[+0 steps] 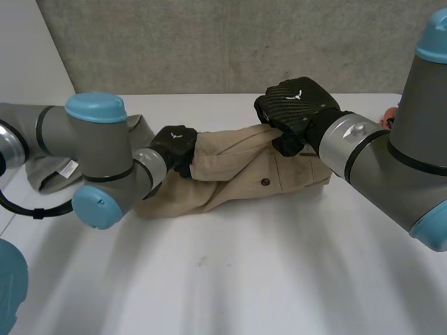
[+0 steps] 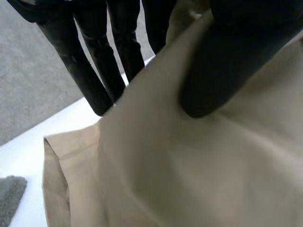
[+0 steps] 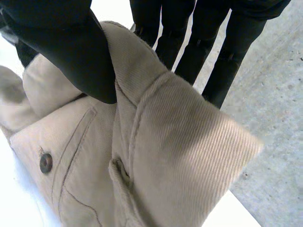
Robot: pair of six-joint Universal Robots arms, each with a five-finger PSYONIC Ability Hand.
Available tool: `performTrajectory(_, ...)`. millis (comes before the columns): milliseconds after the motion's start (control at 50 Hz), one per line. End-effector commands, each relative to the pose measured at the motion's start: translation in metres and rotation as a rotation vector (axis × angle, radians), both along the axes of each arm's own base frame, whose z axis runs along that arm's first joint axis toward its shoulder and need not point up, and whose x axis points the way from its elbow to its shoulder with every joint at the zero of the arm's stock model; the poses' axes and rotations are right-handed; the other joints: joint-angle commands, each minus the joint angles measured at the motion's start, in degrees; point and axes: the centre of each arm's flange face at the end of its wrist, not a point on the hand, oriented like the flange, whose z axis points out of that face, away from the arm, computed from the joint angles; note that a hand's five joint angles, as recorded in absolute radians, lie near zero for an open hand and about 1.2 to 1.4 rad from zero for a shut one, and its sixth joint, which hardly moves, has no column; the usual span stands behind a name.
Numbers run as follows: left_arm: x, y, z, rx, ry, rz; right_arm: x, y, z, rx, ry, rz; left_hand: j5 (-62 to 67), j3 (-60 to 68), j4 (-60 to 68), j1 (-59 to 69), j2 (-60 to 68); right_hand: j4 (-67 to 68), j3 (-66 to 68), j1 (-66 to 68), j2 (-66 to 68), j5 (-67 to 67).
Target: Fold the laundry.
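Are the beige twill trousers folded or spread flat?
Neither: the trousers lie loosely bunched and twisted; the left hand and right hand pinch its layers.

One beige trousers (image 1: 237,167); one grey cloth (image 1: 45,174).

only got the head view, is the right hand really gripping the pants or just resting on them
observer: gripping. its wrist view shows the right hand pinching the waistband of the pants, thumb on top, fingers behind.
operator: and the left
observer: the left hand pinches too: thumb pressed on a fold of the pants, fingers behind it.
operator: where's the pocket button
observer: on the pocket below the right thumb, the button faces up.
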Motion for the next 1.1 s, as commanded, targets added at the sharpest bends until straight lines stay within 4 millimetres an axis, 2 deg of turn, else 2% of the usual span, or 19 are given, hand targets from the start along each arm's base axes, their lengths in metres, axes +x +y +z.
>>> performTrajectory(20, 0.007, -0.015, 0.036, -0.139, 0.006, 0.079, -0.001, -0.027, 0.001, -0.109, 0.050, -0.074, 15.3, 37.7, 14.1, 13.6, 13.9, 11.5, 12.2, 15.4, 12.3, 12.9)
performTrajectory(100, 0.002, -0.030, 0.077, -0.325, 0.031, 0.083, 0.011, -0.063, 0.009, -0.243, 0.009, -0.164, 15.3, 37.7, 14.1, 13.6, 13.9, 11.5, 12.2, 15.4, 12.3, 12.9)
performTrajectory(120, 0.000, -0.037, 0.102, -0.421, 0.062, 0.093, 0.017, -0.079, 0.023, -0.331, -0.051, -0.213, 15.3, 37.7, 14.1, 13.6, 13.9, 11.5, 12.2, 15.4, 12.3, 12.9)
performTrajectory(160, -0.002, -0.042, 0.130, -0.524, 0.108, 0.105, 0.021, -0.095, 0.039, -0.431, -0.136, -0.266, 15.3, 37.7, 14.1, 13.6, 13.9, 11.5, 12.2, 15.4, 12.3, 12.9)
performTrajectory(200, 0.000, -0.044, 0.183, -0.681, 0.229, 0.155, 0.026, -0.116, 0.071, -0.633, -0.339, -0.344, 15.3, 37.7, 14.1, 13.6, 13.9, 11.5, 12.2, 15.4, 12.3, 12.9)
performTrajectory(260, 0.005, -0.042, 0.214, -0.746, 0.334, 0.220, 0.027, -0.121, 0.094, -0.792, -0.526, -0.348, 15.3, 37.7, 14.1, 13.6, 13.9, 11.5, 12.2, 15.4, 12.3, 12.9)
performTrajectory(300, 0.007, -0.042, 0.217, -0.741, 0.357, 0.243, 0.029, -0.119, 0.101, -0.857, -0.596, -0.327, 15.3, 37.7, 14.1, 13.6, 13.9, 11.5, 12.2, 15.4, 12.3, 12.9)
performTrajectory(320, 0.009, -0.041, 0.218, -0.725, 0.370, 0.262, 0.033, -0.116, 0.094, -0.865, -0.605, -0.298, 15.3, 37.7, 14.1, 13.6, 13.9, 11.5, 12.2, 15.4, 12.3, 12.9)
performTrajectory(380, 0.011, -0.040, 0.198, -0.641, 0.346, 0.277, 0.043, -0.106, 0.073, -0.819, -0.550, -0.236, 15.3, 37.7, 14.1, 13.6, 13.9, 11.5, 12.2, 15.4, 12.3, 12.9)
performTrajectory(460, 0.019, -0.032, 0.129, -0.408, 0.221, 0.288, 0.039, -0.098, 0.015, -0.619, -0.408, -0.213, 15.3, 37.7, 14.1, 13.6, 13.9, 11.5, 12.2, 15.4, 12.3, 12.9)
performTrajectory(500, 0.022, -0.027, 0.108, -0.342, 0.182, 0.289, 0.036, -0.095, -0.005, -0.546, -0.366, -0.219, 15.3, 37.7, 14.1, 13.6, 13.9, 11.5, 12.2, 15.4, 12.3, 12.9)
performTrajectory(600, 0.036, 0.009, 0.031, -0.108, 0.020, 0.266, 0.016, -0.082, -0.089, -0.200, -0.162, -0.234, 14.2, 36.6, 13.0, 12.4, 12.8, 11.5, 12.2, 15.4, 12.3, 12.9)
performTrajectory(640, 0.040, 0.025, 0.012, -0.037, -0.032, 0.256, 0.012, -0.073, -0.115, -0.081, -0.098, -0.225, 4.7, 27.0, 3.4, 2.9, 3.2, 11.5, 12.2, 15.4, 12.3, 12.9)
performTrajectory(680, 0.045, 0.036, 0.004, 0.007, -0.070, 0.249, 0.008, -0.063, -0.132, 0.017, -0.036, -0.210, -6.9, 15.5, -8.2, -8.7, -8.3, 11.5, 12.2, 15.4, 12.3, 12.9)
performTrajectory(720, 0.049, 0.045, 0.006, 0.037, -0.088, 0.252, 0.005, -0.055, -0.139, 0.078, 0.012, -0.200, -20.4, 2.0, -21.6, -22.2, -21.8, 11.5, 12.2, 15.4, 12.3, 12.9)
performTrajectory(760, 0.052, 0.051, 0.012, 0.051, -0.104, 0.252, 0.003, -0.051, -0.141, 0.105, 0.037, -0.196, -25.5, -3.1, -26.7, -27.3, -26.9, 11.5, 12.2, 15.4, 12.3, 12.9)
performTrajectory(880, 0.058, 0.066, 0.051, 0.018, -0.112, 0.226, -0.003, -0.039, -0.138, 0.145, 0.087, -0.187, -43.0, -20.6, -44.2, -44.8, -44.4, 11.5, 12.2, 15.4, 12.3, 12.9)
performTrajectory(1000, 0.060, 0.056, 0.061, -0.029, -0.122, 0.210, -0.008, -0.031, -0.132, 0.140, 0.086, -0.182, -43.5, -21.1, -44.7, -45.3, -44.9, 11.5, 12.2, 15.4, 12.3, 12.9)
performTrajectory(1100, 0.051, 0.044, 0.047, -0.025, -0.154, 0.155, -0.008, -0.027, -0.131, 0.123, 0.070, -0.164, -37.1, -14.8, -38.4, -38.9, -38.6, 11.5, 12.2, 15.4, 12.3, 12.9)
